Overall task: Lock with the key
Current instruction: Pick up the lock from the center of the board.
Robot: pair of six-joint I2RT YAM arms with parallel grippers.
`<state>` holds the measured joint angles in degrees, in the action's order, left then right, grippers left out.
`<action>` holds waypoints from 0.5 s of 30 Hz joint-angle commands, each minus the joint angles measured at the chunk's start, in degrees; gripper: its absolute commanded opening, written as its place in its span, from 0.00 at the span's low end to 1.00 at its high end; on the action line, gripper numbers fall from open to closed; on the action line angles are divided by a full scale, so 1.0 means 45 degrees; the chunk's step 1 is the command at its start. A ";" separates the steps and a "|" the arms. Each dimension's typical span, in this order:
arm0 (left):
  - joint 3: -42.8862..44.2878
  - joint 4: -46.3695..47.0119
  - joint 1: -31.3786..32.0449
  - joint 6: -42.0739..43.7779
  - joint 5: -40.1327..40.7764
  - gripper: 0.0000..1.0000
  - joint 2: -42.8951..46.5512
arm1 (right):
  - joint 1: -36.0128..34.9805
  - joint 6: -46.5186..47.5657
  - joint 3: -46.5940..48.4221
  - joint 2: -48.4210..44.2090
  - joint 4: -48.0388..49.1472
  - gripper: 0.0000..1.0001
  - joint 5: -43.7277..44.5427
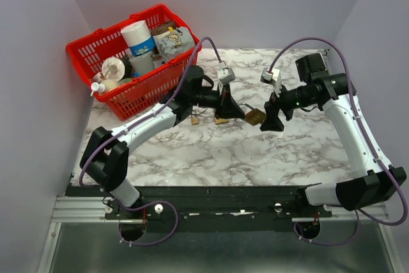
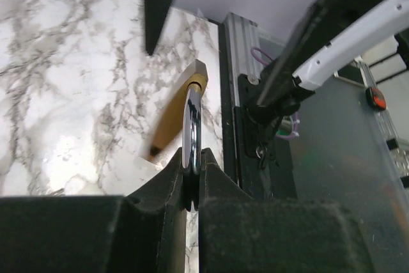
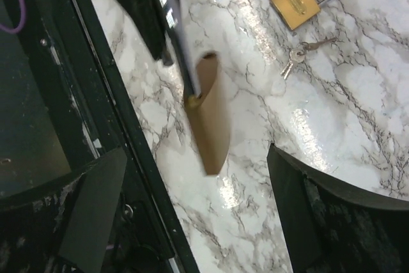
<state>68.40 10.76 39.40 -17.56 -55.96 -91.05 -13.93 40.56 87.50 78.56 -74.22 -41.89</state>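
Brass padlock (image 1: 255,117) aloft over table (image 1: 211,151) middle — left tool (image 2: 192,177) nips shackle (image 2: 192,126), right tool (image 1: 271,123) gapes.

The basket (image 1: 86,49) sits on the table (image 1: 211,151) at its far-left corner, with containers (image 1: 150,46) packed inside it. The left arm reaches from the near-left edge past the basket's right end to mid-table. There the left gripper (image 2: 192,161) clamps the shackle of the padlock (image 1: 255,117), held above the tabletop with its body pointing right. The right gripper (image 1: 271,121) is just right of that body, fingers spread, its arm coming in from the near-right. A second padlock (image 3: 294,3) lies flat on the table left of the held one, with the keys (image 3: 300,52) just beside it, not touching.
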 commanded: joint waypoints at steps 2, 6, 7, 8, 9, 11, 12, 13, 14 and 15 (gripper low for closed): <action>0.0346 0.2276 -0.0728 -0.1078 -0.0141 0.00 0.1071 | -0.0087 -0.1433 -0.0927 -0.1227 0.1685 1.00 -0.0106; 0.0522 0.2295 -0.0747 -0.1136 -0.0473 0.00 0.1384 | -0.0087 -0.1727 -0.1125 -0.1619 0.2663 1.00 -0.0162; 0.0522 0.2315 -0.0747 -0.1156 -0.0628 0.00 0.1501 | -0.0087 -0.1727 -0.1086 -0.1638 0.2877 1.00 -0.0261; 0.0522 0.2334 -0.0747 -0.1117 -0.0726 0.00 0.1540 | -0.0087 -0.1766 -0.1009 -0.1639 0.2995 1.00 -0.0320; 0.0522 0.2334 -0.0766 -0.0962 -0.0824 0.00 0.1618 | -0.0087 -0.1844 -0.0834 -0.1600 0.3093 1.00 -0.0475; 0.0542 0.2393 -0.0747 -0.0824 -0.1234 0.00 0.1814 | -0.0068 -0.1922 -0.0657 -0.1560 0.3366 1.00 -0.0554; 0.0542 0.2432 -0.0766 -0.0805 -0.1332 0.00 0.1872 | -0.0087 -0.1806 -0.0560 -0.1560 0.3348 1.00 -0.0748; 0.0561 0.2432 -0.0767 -0.0727 -0.1430 0.00 0.1950 | -0.0087 -0.1670 -0.0423 -0.1541 0.3270 0.99 -0.0885; 0.0581 0.2413 -0.0747 -0.0746 -0.1450 0.00 0.2009 | -0.0107 -0.1475 -0.0364 -0.1580 0.3134 0.99 -0.1041; 0.0620 0.2393 -0.0747 -0.0726 -0.1431 0.00 0.2068 | -0.0087 -0.1106 -0.0325 -0.1599 0.3036 0.99 -0.1372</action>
<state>68.47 14.79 35.75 -21.91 -58.61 -85.56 -13.93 33.45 83.55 71.83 -62.08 -43.03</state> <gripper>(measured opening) 0.133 0.995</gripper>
